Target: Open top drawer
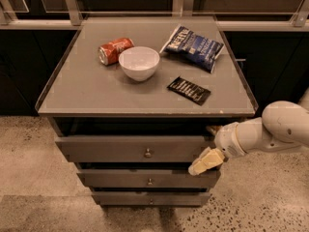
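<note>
The top drawer [106, 150] is the widest grey front of three under the tabletop, with a small round metal knob [148, 152] at its centre. A dark gap shows between it and the tabletop. My gripper [208, 146] reaches in from the right on a white arm and sits at the drawer front's right end, well to the right of the knob. It is open: one cream fingertip [204, 163] hangs by the front's lower right corner, and the other fingertip [212, 128] is near its upper right corner. It holds nothing.
On the grey tabletop [77, 93] lie a red can [115, 50] on its side, a white bowl [139, 62], a blue snack bag [193, 41] and a small black packet [189, 90]. Two narrower drawers [116, 179] sit below. A speckled floor surrounds the cabinet.
</note>
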Robot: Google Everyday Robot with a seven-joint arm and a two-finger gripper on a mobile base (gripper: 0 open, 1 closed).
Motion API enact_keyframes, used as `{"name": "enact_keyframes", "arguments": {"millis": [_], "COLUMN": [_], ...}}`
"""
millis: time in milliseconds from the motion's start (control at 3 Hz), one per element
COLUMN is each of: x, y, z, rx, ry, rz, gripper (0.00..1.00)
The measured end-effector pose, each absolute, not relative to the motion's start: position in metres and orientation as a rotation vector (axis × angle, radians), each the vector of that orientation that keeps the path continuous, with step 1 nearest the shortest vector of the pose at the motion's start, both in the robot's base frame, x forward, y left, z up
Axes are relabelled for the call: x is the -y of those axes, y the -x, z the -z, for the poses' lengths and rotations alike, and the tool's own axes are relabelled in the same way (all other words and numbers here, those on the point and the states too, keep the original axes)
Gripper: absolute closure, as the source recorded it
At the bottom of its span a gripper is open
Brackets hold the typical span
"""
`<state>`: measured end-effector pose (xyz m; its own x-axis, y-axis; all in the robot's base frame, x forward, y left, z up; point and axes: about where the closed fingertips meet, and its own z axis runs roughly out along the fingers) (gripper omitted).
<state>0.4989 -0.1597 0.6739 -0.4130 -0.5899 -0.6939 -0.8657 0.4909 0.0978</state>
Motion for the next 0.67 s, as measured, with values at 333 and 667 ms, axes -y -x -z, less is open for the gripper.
{"name": "enact_keyframes", "arguments": {"millis": [333,667], "x": [0.1599,0.1599], "y": [-0.509,-0.509], "z": [-0.661,-0.661], "rx": [-2.161,-2.161], "ry": [1.162,1.162], "rz": [-0.627,-0.627], "gripper": [0.0,0.0]}}
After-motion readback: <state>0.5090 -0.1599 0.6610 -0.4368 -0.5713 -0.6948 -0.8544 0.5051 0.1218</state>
